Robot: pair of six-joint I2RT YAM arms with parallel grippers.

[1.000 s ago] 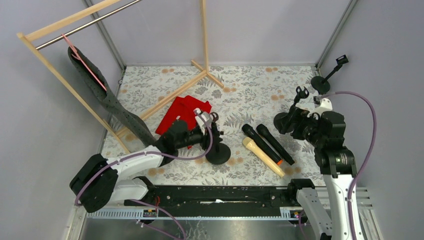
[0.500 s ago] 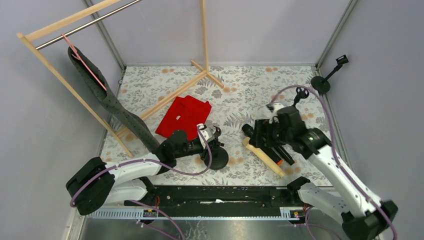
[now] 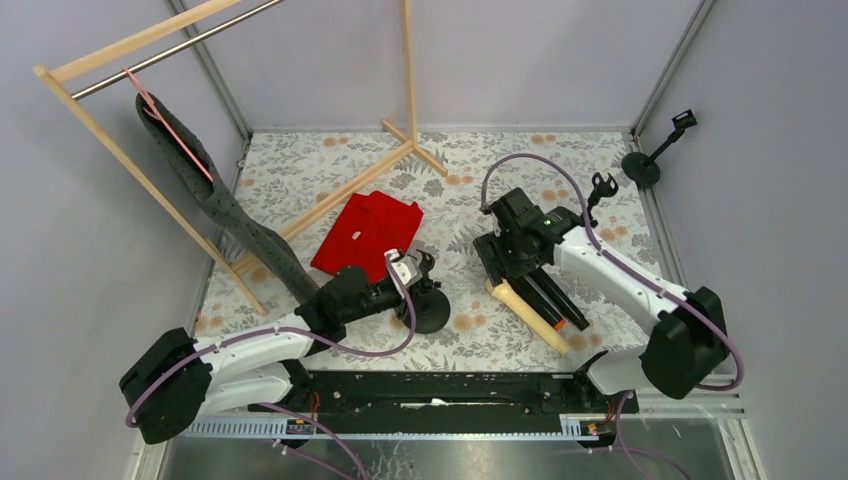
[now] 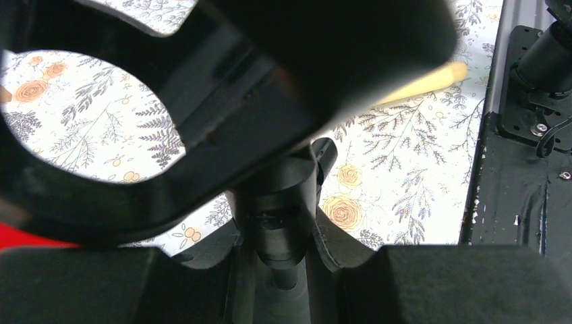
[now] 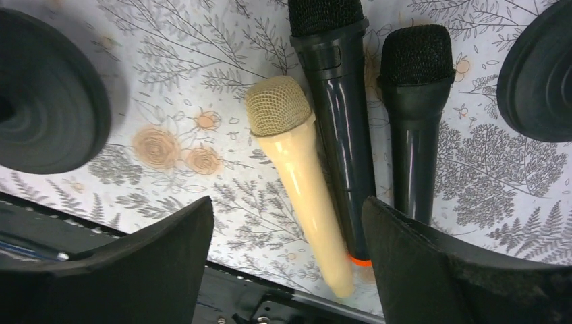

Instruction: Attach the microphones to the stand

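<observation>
The right tool (image 5: 287,209), spread wide, should straddle only the cream microphone (image 5: 303,182), missing the black microphone (image 5: 340,115) just beside it; the left tool (image 4: 280,263) clamps the stand (image 4: 276,196).

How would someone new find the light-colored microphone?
On the flowery table, three microphones lie side by side on the right half, near the front edge. The cream microphone is the outer one, closest to that edge, next to the black microphone with the orange tip. It alone is pale beige, mesh head included; the other two are black.
</observation>
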